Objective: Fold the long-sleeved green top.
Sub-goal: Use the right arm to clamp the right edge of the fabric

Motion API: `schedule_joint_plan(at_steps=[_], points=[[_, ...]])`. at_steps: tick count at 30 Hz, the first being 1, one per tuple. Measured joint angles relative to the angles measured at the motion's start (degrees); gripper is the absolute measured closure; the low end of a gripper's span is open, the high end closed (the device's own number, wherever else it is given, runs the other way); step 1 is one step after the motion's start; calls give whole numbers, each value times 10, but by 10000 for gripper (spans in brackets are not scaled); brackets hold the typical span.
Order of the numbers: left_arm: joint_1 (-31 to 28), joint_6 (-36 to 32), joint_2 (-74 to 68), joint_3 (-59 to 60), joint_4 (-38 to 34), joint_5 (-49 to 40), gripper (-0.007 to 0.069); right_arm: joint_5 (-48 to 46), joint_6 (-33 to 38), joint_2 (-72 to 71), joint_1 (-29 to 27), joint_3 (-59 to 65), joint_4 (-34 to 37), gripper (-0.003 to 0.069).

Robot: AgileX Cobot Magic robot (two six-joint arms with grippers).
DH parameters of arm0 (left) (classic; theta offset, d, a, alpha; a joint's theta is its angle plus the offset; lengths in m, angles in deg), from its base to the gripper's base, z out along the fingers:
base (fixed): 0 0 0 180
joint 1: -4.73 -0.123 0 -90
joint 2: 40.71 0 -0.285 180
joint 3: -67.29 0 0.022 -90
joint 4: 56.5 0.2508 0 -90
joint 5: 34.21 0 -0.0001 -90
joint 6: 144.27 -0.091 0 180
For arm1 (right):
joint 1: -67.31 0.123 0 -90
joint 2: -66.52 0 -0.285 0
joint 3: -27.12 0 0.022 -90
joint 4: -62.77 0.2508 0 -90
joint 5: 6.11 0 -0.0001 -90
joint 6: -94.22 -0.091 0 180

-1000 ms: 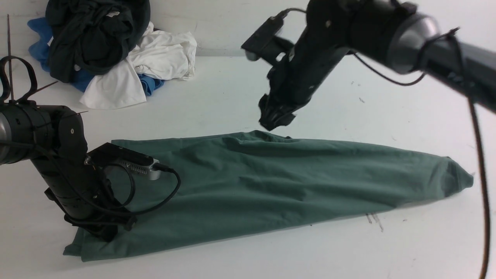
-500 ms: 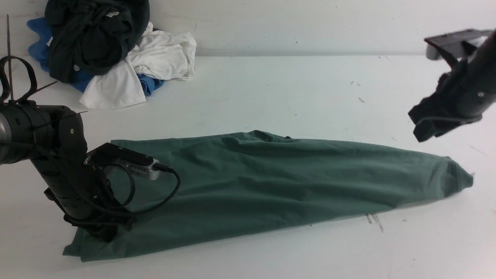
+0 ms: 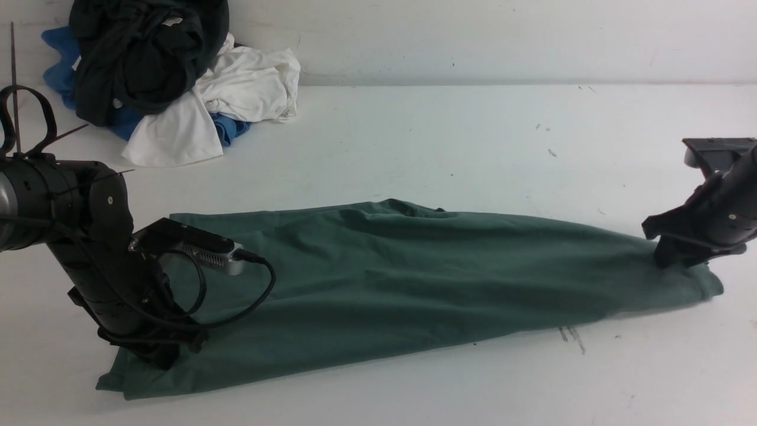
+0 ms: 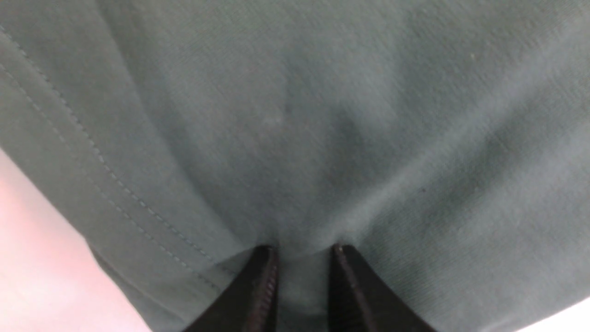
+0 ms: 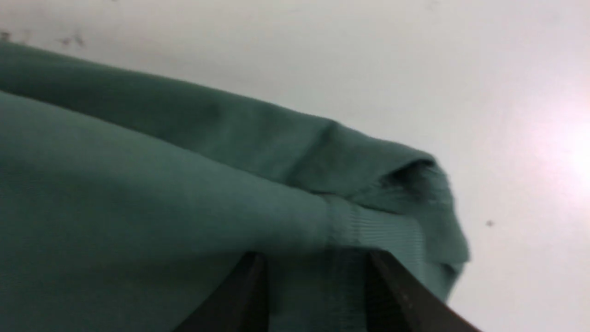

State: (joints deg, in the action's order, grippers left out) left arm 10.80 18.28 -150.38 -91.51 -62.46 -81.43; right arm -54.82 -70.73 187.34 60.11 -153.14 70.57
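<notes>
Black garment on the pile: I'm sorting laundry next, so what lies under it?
A white garment and a blue garment stick out from under the black garment. How far they run beneath it, and whether anything else lies there, is covered.

Bright, even light covered the white desk (image 3: 449, 136); the green top (image 3: 414, 278) cast a faint, soft shadow along its near side; the right wrist view was blurred, with pinkish glare on the desk.

Left claw (image 3: 157, 355) low, jaws parted a little over green top (image 3: 414, 278). Right claw (image 3: 673, 258) angled down, jaws parted.
</notes>
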Motion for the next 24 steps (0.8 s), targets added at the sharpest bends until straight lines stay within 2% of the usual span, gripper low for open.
schedule_joint_plan(at_steps=[3,8,14,19,21,23,24], points=[[0,0,0,0,0,0,470,-5,-1,-8,-14,0,-1,319],[0,0,0,0,1,0,470,-14,-3,-8,-29,0,-1,194],[0,0,0,0,0,0,470,-8,-4,34,-29,-2,18,131],[0,0,0,0,0,2,470,-10,-2,41,-28,-9,23,143],[0,0,0,0,0,2,470,-14,5,41,-28,-9,25,186],[0,0,0,0,0,2,470,-18,16,38,-28,-10,31,279],[0,0,0,0,0,2,470,-19,18,37,-28,-10,32,289]])
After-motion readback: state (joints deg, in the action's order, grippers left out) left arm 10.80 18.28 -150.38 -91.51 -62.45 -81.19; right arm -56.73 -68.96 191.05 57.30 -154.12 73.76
